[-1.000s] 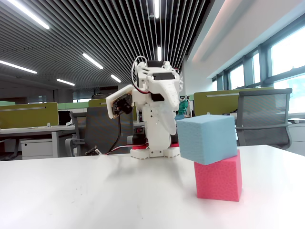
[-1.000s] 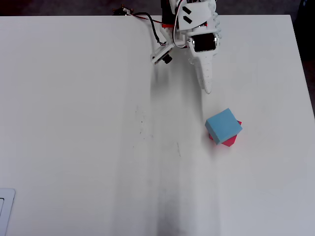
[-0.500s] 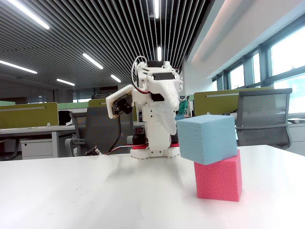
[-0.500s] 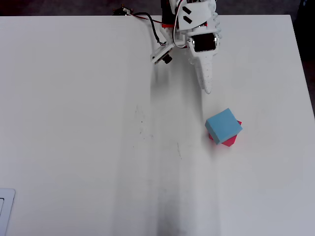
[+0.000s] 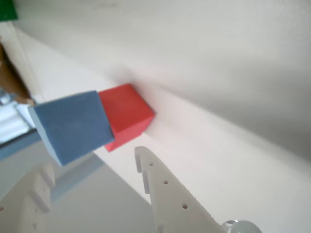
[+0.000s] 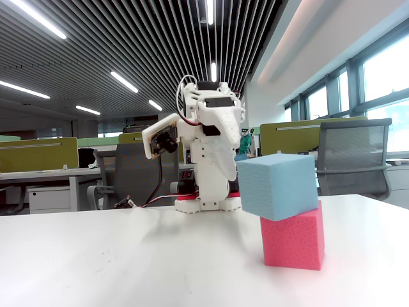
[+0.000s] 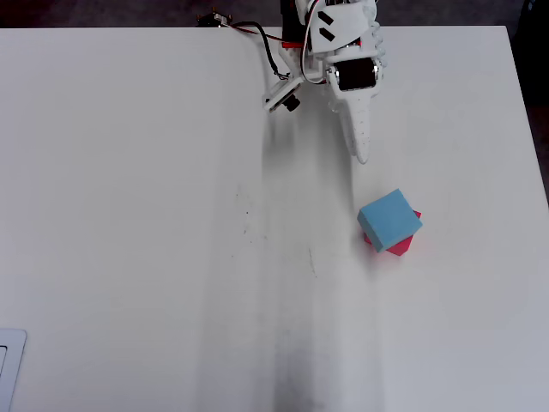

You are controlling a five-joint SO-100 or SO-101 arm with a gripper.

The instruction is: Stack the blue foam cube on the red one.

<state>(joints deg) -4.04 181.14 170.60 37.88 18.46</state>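
Blue foam cube (image 6: 278, 186) hides most of red one (image 6: 293, 243) — overhanging.

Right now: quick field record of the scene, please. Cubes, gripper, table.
blue foam cube: resting on the red cube, rotated and overhanging toward the left in the fixed view
red cube: on the table, under the blue one
gripper: empty, apart from the stack, folded back near the arm base; jaw state unclear
table: white, faint dark smudges
stack: done
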